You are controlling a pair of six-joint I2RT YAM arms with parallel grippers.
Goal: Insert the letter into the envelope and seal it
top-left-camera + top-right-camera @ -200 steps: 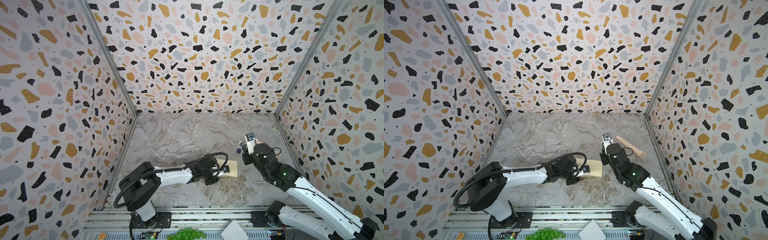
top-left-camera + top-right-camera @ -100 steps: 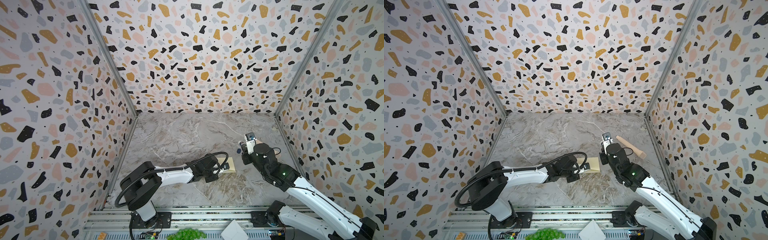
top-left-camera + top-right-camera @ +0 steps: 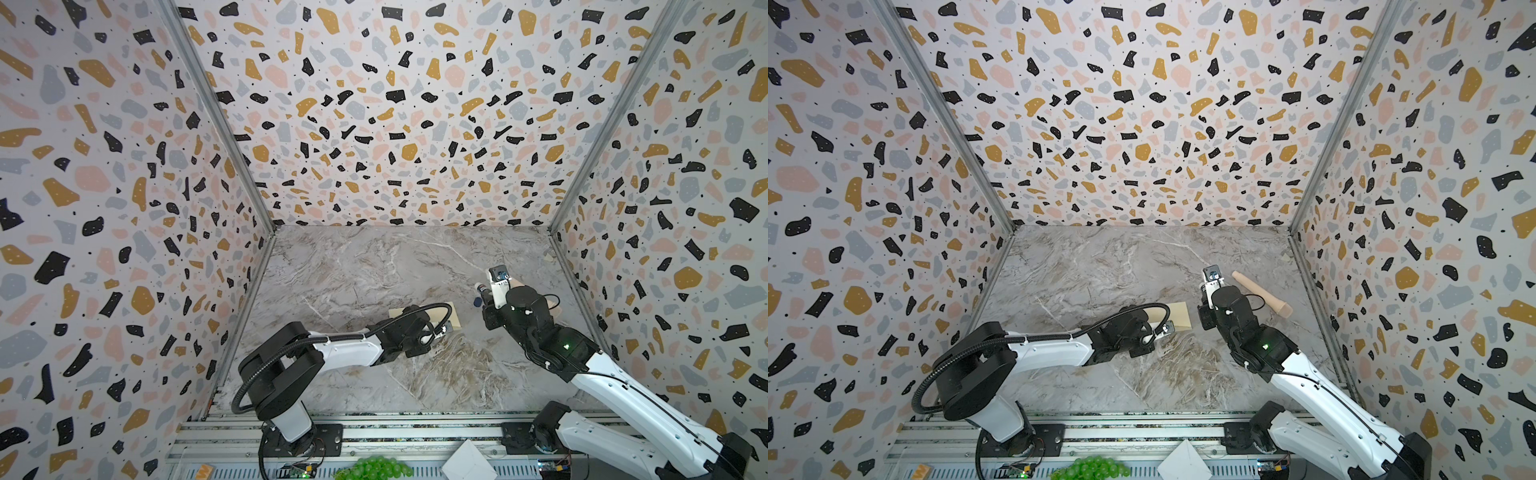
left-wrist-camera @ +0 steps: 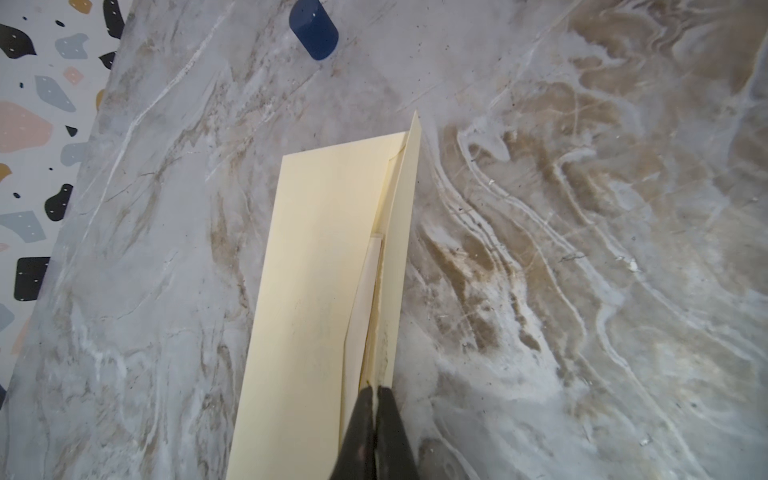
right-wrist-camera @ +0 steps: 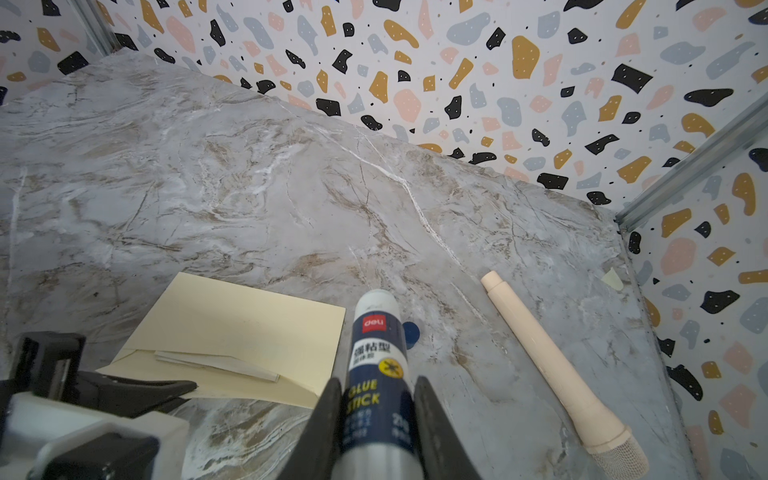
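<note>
Your insertion step looks done. In the left wrist view the envelope (image 4: 316,270) lies flat on the bench (image 4: 582,249), running from the lower middle of the frame up toward the centre, and the letter (image 4: 365,291) shows only as a pale folded strip inside its mouth. The right wrist view agrees: at the lower left of that frame the folded sheet's edge (image 5: 216,361) peeks out under the envelope's front panel (image 5: 232,324). Your left claw (image 4: 376,390) has its fingers pressed together on the near end of the flap (image 4: 403,232), holding it raised off the pocket so the mouth stays exposed. Your right claw (image 5: 376,384) is pinching a glue stick (image 5: 376,332) around its blue label, with the white tip pointing out over the bench, just beside the envelope's corner and apart from the flap. A small blue cap (image 5: 411,332) lies on the bench behind the stick, so I judge that the stick is uncapped and ready. Sealing is what is left, and I see no glue on the flap yet, though a thin film would be hard to spot. You'll need to bring the tip to the flap's inner face, spread glue, fold the flap down and press it shut. The beige rod (image 5: 548,357) at the right of the frame lies well clear of your work.
</note>
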